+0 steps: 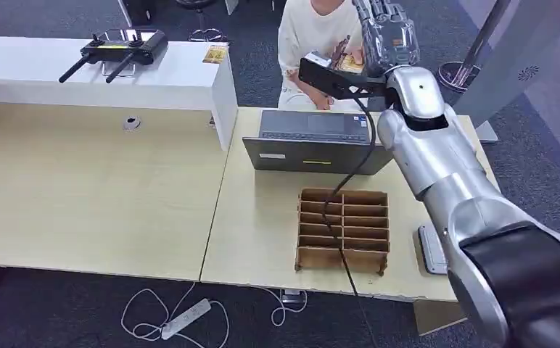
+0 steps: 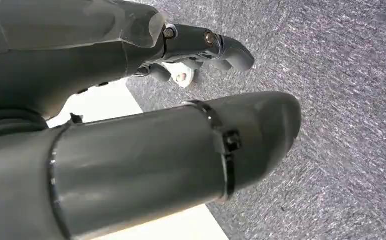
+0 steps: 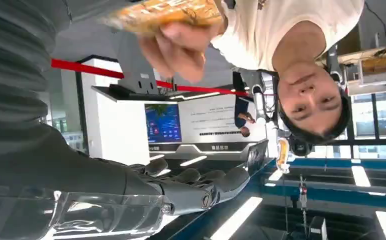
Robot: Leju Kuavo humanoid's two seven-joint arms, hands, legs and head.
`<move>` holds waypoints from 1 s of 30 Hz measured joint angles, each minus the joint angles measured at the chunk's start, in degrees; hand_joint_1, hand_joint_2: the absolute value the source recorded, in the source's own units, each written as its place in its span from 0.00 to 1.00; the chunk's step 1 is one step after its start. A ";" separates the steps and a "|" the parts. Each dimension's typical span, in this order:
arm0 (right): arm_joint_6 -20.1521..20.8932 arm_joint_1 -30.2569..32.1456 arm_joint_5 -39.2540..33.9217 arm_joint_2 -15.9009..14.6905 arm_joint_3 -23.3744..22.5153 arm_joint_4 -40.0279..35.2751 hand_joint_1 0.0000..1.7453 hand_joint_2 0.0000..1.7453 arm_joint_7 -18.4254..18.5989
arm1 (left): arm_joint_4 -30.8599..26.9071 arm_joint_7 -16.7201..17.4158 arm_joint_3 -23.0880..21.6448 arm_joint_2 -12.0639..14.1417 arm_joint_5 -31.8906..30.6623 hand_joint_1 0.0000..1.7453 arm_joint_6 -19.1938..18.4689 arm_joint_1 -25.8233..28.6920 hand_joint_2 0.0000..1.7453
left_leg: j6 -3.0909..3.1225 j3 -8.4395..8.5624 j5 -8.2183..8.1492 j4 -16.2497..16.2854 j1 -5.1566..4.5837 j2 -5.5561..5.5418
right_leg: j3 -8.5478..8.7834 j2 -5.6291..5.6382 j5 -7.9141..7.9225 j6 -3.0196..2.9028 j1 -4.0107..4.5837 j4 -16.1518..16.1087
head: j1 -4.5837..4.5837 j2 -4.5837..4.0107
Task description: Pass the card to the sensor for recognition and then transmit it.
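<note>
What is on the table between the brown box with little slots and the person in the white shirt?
A grey laptop, seen in the head view, sits between the cardboard divider box and the person.

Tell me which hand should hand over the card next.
Right. The right hand is raised toward the person, whose hand is at the card. The left hand hangs over the carpet, away from the exchange.

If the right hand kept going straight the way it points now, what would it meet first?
Probably the person's hand holding the card; the right hand reaches toward the seated person, though depth is unclear.
</note>
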 joint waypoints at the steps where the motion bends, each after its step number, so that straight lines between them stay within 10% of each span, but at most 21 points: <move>1: 0.00 0.00 0.00 0.04 0.00 0.13 0.00 1.00 -0.07 | 0.00 -0.02 0.02 0.00 0.00 0.00 0.00 0.00 0.00 | 0.00 0.00 0.00 0.00 0.00 0.00 | 0.00 0.00 0.00 0.00 0.00 0.00 | 0.00 0.00; 17: -0.09 0.04 0.18 0.33 -0.37 0.74 0.00 1.00 -1.03 | 0.00 0.31 1.14 -0.02 -0.57 0.00 0.02 0.01 0.00 | 0.00 0.00 0.00 0.00 0.00 0.01 | 0.00 0.01 0.00 0.00 0.00 0.00 | 0.00 0.00; 18: -0.11 0.04 0.18 0.33 -0.42 0.74 0.08 1.00 -1.07 | 0.00 0.31 1.20 -0.02 -0.59 0.00 0.02 0.01 0.00 | 0.00 0.00 0.00 0.00 0.00 0.01 | -0.01 0.01 0.00 0.00 0.00 0.00 | 0.00 0.00; 19: -0.09 0.05 0.17 0.33 -0.48 0.74 0.56 1.00 -1.09 | 0.00 0.31 1.24 -0.02 -0.68 0.00 0.02 0.01 0.00 | 0.00 0.00 0.00 0.00 0.00 0.01 | -0.01 0.01 0.00 0.00 0.00 0.00 | 0.00 0.00; 20: -0.09 0.05 0.17 0.33 -0.61 0.74 0.56 1.00 -1.14 | 0.00 0.31 1.25 -0.02 -0.72 0.00 0.04 0.01 0.00 | 0.00 0.00 0.00 0.00 0.00 0.01 | -0.01 0.01 0.00 0.00 0.00 0.00 | 0.00 0.00; 21: -0.11 0.05 0.17 0.33 -0.70 0.74 0.94 1.00 -1.16 | 0.00 0.31 1.27 -0.02 -0.72 0.00 0.07 0.01 0.00 | 0.00 0.00 0.00 0.00 0.00 0.01 | -0.01 0.01 0.00 0.00 0.00 0.00 | 0.00 0.00; 30: -0.07 0.16 0.96 0.33 -0.98 0.76 1.00 1.00 -1.75 | 0.00 -0.17 1.29 0.00 -1.29 0.00 0.13 0.06 0.00 | 0.00 0.00 0.00 0.00 0.00 0.01 | -0.02 0.01 0.00 0.00 0.00 0.00 | 0.00 0.00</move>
